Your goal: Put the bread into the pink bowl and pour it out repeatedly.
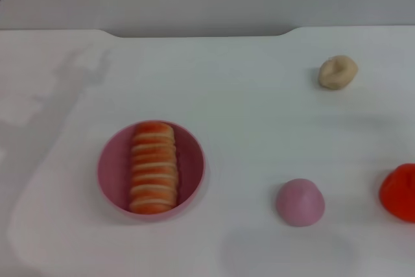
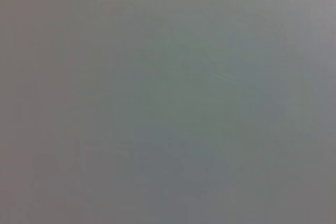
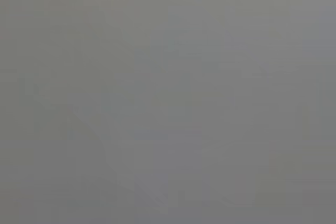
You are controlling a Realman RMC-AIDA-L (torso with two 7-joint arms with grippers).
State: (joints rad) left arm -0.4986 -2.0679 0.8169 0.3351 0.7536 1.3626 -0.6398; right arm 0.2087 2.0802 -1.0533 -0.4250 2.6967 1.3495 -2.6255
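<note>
the white bench point(image 1: 246, 95) carries everything. on its left part, near the front, stands the pink bowl point(image 1: 109, 172), upright, and the bread point(image 1: 154, 167) lies inside it, ridges up, reaching from the far wall of the bowl to the near wall. well apart to the right, near the front, sits a small pink dome point(image 1: 300, 202). a red thing point(image 1: 399, 192) is at the right edge, cut off by the frame. a beige knotted lump point(image 1: 337, 72) rests farther back on the right. a small dark part shows in the top left corner, too little to name. neither arm's jaws are in view, so i cannot tell their state; both wrist views show only plain grey.
</note>
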